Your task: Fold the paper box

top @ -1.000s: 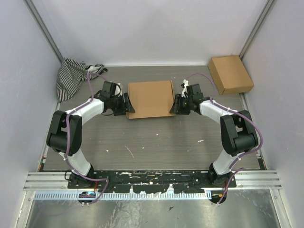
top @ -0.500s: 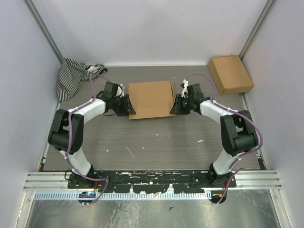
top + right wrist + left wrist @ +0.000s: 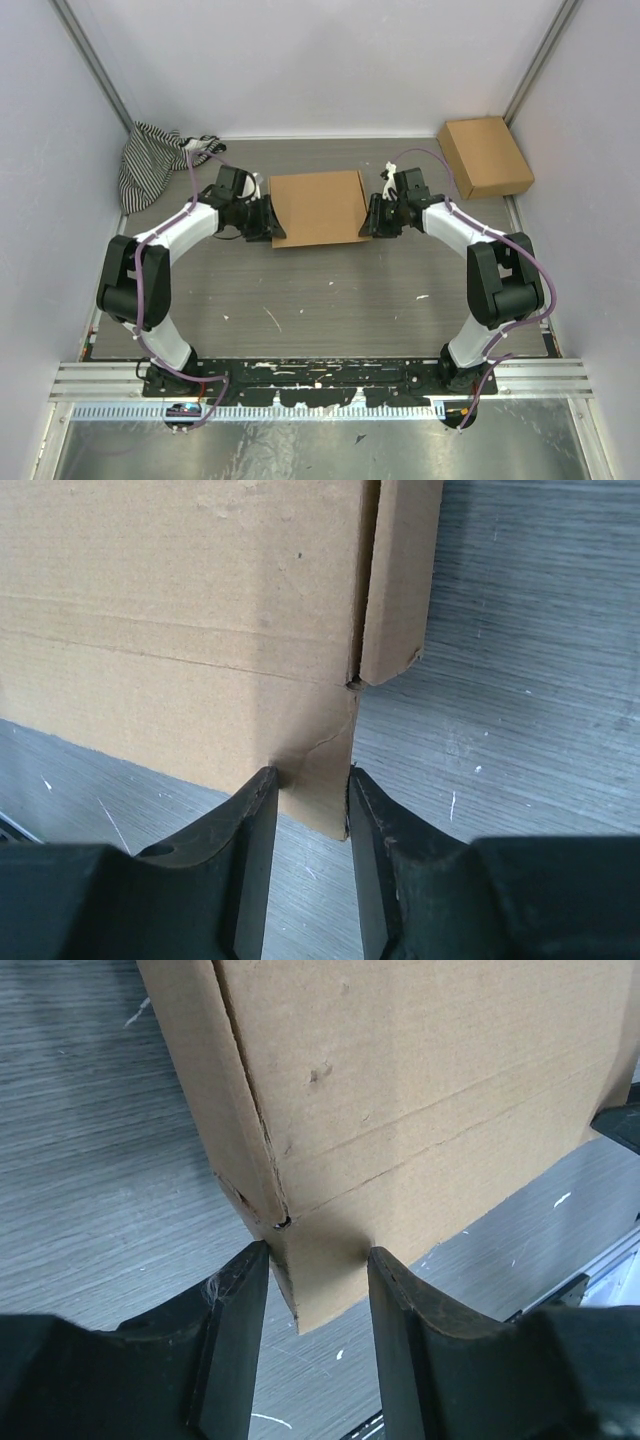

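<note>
The paper box [image 3: 318,208] lies as a shallow closed brown box in the middle of the table. My left gripper [image 3: 272,222] is at its near left corner and my right gripper [image 3: 368,218] at its near right corner. In the left wrist view the left gripper [image 3: 318,1255] has a corner of the box's front flap [image 3: 330,1280] between its jaws, both fingers touching cardboard [image 3: 420,1080]. The right wrist view shows the right gripper [image 3: 308,775] closed the same way on the creased flap corner [image 3: 315,780] of the box [image 3: 180,600].
A smaller ready-made brown box [image 3: 485,157] sits at the back right. A striped cloth [image 3: 150,160] is bunched in the back left corner. Pale walls close in three sides. The arms' base rail [image 3: 320,380] runs along the near edge.
Both grippers have shifted slightly toward the back along the box's sides, the left one also nudging inward. The box has hardly moved.
</note>
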You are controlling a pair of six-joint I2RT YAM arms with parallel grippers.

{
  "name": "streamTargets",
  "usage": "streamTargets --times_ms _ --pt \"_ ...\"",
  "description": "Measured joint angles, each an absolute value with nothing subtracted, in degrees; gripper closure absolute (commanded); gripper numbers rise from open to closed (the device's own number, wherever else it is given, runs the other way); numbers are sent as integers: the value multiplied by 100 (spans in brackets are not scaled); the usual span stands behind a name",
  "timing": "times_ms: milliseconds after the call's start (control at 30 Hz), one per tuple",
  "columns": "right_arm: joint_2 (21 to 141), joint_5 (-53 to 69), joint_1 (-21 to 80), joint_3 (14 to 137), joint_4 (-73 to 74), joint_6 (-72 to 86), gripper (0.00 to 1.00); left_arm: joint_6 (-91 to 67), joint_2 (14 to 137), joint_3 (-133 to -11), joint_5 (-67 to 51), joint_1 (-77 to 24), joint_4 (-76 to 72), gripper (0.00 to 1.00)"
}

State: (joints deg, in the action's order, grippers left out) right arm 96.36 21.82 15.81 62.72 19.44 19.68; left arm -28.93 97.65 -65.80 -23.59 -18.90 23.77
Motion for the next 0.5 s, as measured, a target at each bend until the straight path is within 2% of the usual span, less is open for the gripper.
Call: streamTargets --times_ms 367,500 --pt "9636 2082 1566 6528 2438 1848 57 -2897 9765 -6582 -2622 -1890 2443 49" --pt "9636 2038 1568 6536 2504 1811 53 -2895 9765 -6582 -2657 -1892 2445 45"
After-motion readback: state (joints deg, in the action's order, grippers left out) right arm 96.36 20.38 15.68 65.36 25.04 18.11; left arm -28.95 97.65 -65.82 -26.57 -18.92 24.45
